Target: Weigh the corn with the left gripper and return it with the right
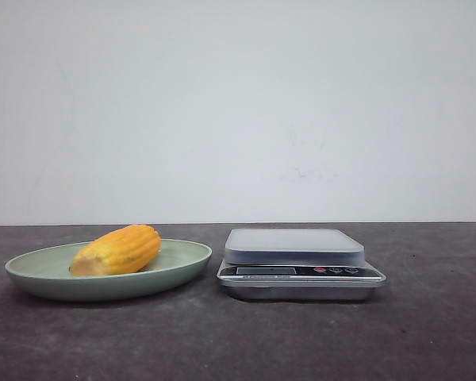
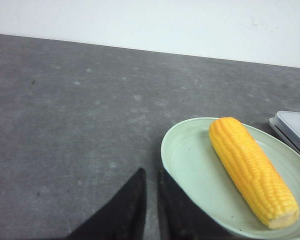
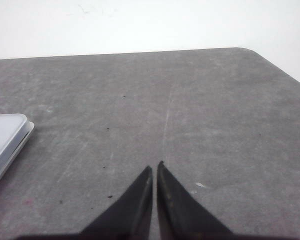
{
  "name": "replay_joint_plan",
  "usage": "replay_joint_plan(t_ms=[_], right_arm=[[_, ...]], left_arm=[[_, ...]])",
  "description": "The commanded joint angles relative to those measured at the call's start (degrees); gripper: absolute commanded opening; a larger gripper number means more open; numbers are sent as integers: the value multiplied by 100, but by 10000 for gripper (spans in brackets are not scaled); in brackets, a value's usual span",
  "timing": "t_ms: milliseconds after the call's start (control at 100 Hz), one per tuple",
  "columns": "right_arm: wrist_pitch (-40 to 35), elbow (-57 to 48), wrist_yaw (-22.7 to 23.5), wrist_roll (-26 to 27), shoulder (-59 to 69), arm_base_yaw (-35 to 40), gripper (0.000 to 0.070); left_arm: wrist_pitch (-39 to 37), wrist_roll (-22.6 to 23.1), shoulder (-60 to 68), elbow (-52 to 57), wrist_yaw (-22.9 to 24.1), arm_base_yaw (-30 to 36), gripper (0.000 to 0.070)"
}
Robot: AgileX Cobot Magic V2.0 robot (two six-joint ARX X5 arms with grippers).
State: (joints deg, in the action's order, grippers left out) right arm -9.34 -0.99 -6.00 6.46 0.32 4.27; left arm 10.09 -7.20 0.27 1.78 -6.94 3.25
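Observation:
The corn (image 1: pixel 117 249) lies on its side on a pale green plate (image 1: pixel 178 266) at the left of the table. It also shows in the left wrist view (image 2: pixel 251 169) on the plate (image 2: pixel 190 160). A silver kitchen scale (image 1: pixel 295 245) stands just right of the plate, its platform bare. My left gripper (image 2: pixel 151 171) is shut and empty, above the table beside the plate's rim, apart from the corn. My right gripper (image 3: pixel 155 166) is shut and empty over bare table, to the right of the scale (image 3: pixel 5 137). Neither gripper shows in the front view.
The dark grey table (image 1: pixel 428 333) meets a white wall behind. The table's rounded far right corner (image 3: pixel 250 50) shows in the right wrist view.

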Motion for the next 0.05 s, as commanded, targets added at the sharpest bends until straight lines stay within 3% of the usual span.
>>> replay_joint_plan(t_ms=[0,40], right_arm=[[77,24,-4,39,-9,0,10],[77,24,-4,39,-9,0,10]], left_arm=[[37,9,-4,-98,4,-2,0],[37,9,-4,-98,4,-2,0]])
